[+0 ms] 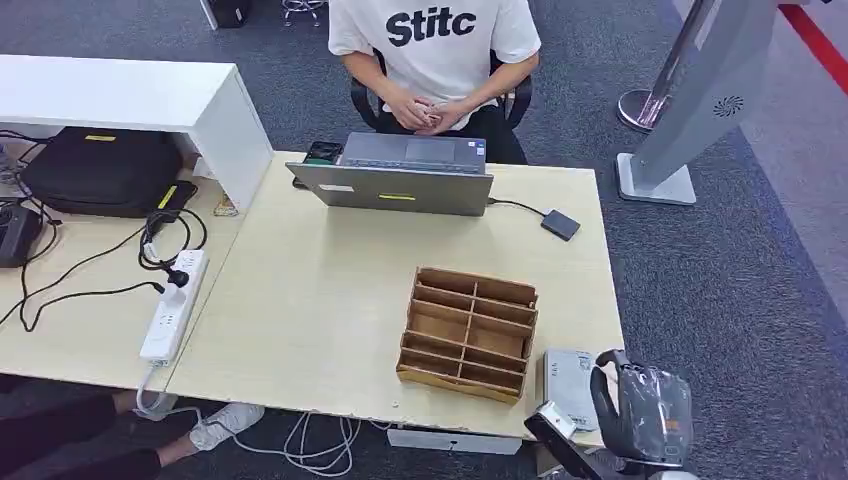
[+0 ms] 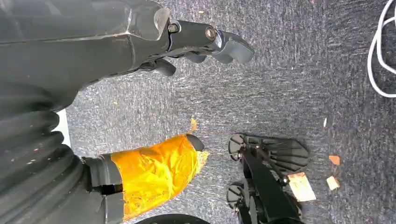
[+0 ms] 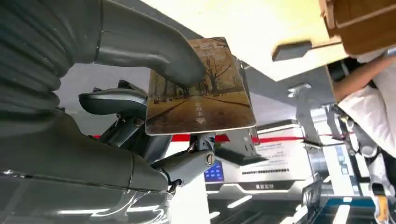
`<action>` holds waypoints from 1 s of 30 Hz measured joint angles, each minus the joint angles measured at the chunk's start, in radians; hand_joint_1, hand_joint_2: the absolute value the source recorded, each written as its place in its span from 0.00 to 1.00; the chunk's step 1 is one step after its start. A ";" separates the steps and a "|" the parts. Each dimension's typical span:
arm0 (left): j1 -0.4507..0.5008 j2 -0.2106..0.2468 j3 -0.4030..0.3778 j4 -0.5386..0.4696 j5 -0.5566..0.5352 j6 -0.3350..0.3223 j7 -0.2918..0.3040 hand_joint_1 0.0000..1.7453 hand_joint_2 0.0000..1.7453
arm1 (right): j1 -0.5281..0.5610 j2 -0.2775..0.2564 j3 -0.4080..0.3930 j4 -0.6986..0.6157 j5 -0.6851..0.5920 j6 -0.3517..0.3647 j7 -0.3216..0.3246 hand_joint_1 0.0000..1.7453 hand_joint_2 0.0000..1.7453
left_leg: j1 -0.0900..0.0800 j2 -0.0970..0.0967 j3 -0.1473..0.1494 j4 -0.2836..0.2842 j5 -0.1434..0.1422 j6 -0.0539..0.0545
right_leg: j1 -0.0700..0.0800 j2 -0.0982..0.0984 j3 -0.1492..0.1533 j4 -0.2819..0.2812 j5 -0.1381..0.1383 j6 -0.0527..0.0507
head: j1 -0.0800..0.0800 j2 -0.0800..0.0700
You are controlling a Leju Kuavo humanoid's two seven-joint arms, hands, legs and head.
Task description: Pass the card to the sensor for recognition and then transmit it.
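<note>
Right hand (image 3: 140, 116): nearest the lens, thumb and fingers (image 3: 177, 168) pinching the card (image 3: 201, 88) flat, printed face showing.
Card, head view (image 1: 552, 424): sitting at 5 o'clock, just off the desk (image 1: 320, 290) edge.
Sensor (image 1: 568, 385): probably the pale flat unit at the desk's near corner, beside the wooden organizer (image 1: 467, 332); the angle is poor.
Handling: keeping the card level, carrying it toward 9 o'clock, in toward that unit, pinching only the edge.
Left hand (image 2: 187, 42): hanging above carpet, fingers loosely curled, holding nothing.
</note>
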 joint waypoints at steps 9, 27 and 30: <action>-0.003 -0.002 0.000 0.000 -0.009 -0.001 0.002 0.00 1.00 | -0.041 0.000 0.030 0.115 0.066 0.042 0.053 0.98 1.00 | 0.000 0.000 0.000 0.000 0.000 0.000 | 0.000 0.000 0.000 0.000 0.000 0.000 | 0.000 0.000; -0.005 -0.002 0.000 0.000 -0.017 -0.006 0.002 0.00 1.00 | -0.117 0.000 0.090 0.291 0.091 0.101 0.085 1.00 1.00 | 0.000 0.000 0.002 0.000 0.000 0.000 | 0.000 0.000 0.001 0.000 0.000 0.000 | 0.000 0.000; -0.005 -0.002 0.000 0.000 -0.014 -0.005 0.003 0.00 1.00 | -0.115 -0.003 0.095 0.277 0.098 0.100 0.097 0.99 1.00 | 0.000 0.000 0.002 0.000 0.000 0.000 | 0.000 0.001 0.002 0.000 0.000 0.000 | 0.000 0.000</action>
